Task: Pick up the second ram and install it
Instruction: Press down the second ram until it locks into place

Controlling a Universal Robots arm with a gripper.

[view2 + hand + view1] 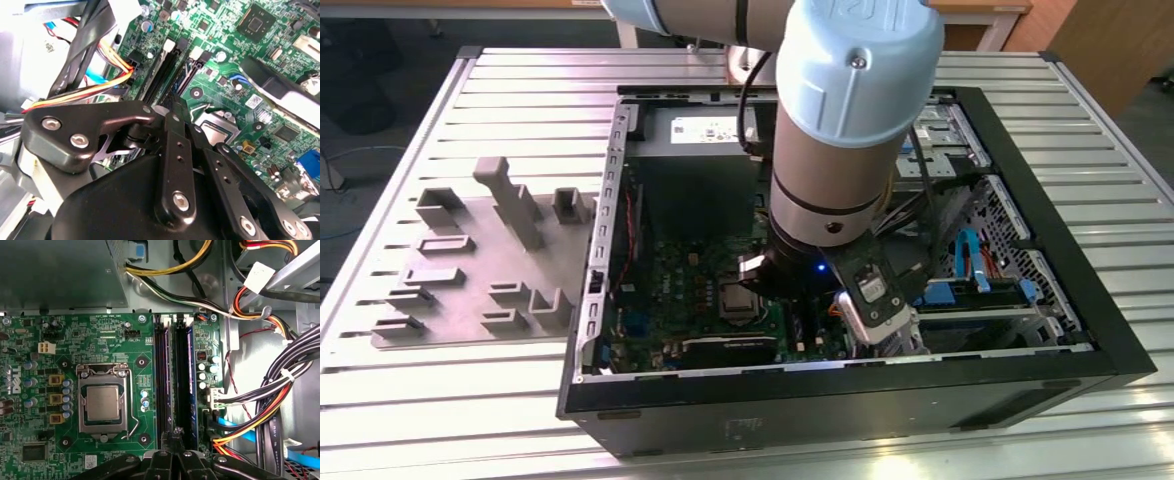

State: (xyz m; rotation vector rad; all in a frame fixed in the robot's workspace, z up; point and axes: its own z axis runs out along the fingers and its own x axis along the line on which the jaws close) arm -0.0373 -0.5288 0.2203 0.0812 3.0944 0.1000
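The claw is down inside the case, fingers pinched together with nothing between them, right over the slot rails. The second ram sits in its slot beside the CPU socket.

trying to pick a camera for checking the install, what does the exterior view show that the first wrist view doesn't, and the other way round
Exterior view alone: the arm reaching down into the open computer case, and the grey fixture tray on the slatted table.

First wrist view alone: the long memory slots seen straight on, with the gripper at their near end, and cable bundles beside them.

Both: the green motherboard and its processor socket.
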